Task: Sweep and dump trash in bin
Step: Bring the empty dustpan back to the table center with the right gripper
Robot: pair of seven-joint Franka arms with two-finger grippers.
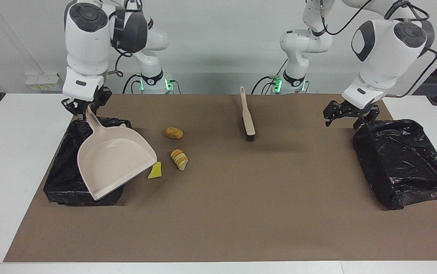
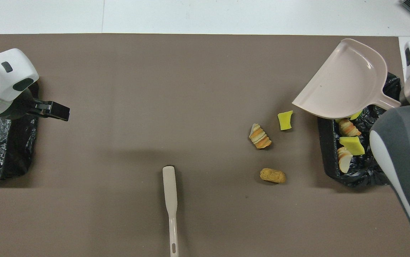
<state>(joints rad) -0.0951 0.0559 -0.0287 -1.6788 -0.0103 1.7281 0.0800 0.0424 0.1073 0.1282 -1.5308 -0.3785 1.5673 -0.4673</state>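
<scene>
- Right gripper (image 1: pixel 85 107): clamped tight on the handle of the beige dustpan (image 1: pixel 114 161), holding it in the air
- Dustpan: tilted, empty, hanging over the black-lined bin (image 1: pixel 63 179) at the right arm's end of the table, its lip reaching out over the brown mat (image 1: pixel 241 209)
- Bin contents, seen from overhead: two yellow sponge chunks (image 2: pixel 351 145), one part hidden under the pan, and two striped bread pieces (image 2: pixel 348 127)
- Trash on the mat, beside that bin toward the table's middle: a yellow sponge wedge (image 1: pixel 155 171), a striped croissant piece (image 1: pixel 179 159) just beside it, and a brown nugget (image 1: pixel 174 133) nearer to the robots
- Left gripper (image 1: pixel 346 114): fingers spread wide, holding nothing, hanging over the edge of the second black-lined bin (image 1: pixel 405 163) at the left arm's end of the table
- Brush (image 1: pixel 247 116): lying flat on the mat near the table's middle, close to the robots, bristle end pointing away from them, touched by neither gripper
</scene>
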